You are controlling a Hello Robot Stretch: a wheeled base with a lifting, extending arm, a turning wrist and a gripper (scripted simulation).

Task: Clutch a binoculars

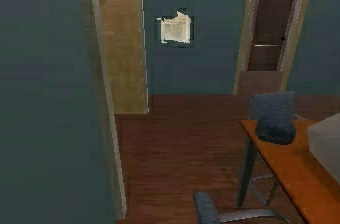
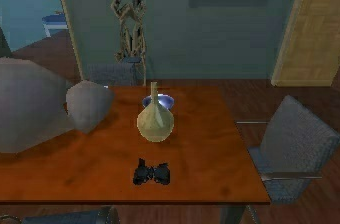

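Binoculars (image 2: 153, 174): lying dark on the table (image 2: 223, 140), lower middle of the arm side frame, near the table's lower edge.
Vase (image 2: 156, 121): standing upright just above them, apart.
Chair (image 2: 294, 150): sitting at the table's right edge.
Tool: cannot tell its state.

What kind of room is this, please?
Probably a dining room or study in a house: a wooden table, a grey chair beside it, a vase and binoculars on top.
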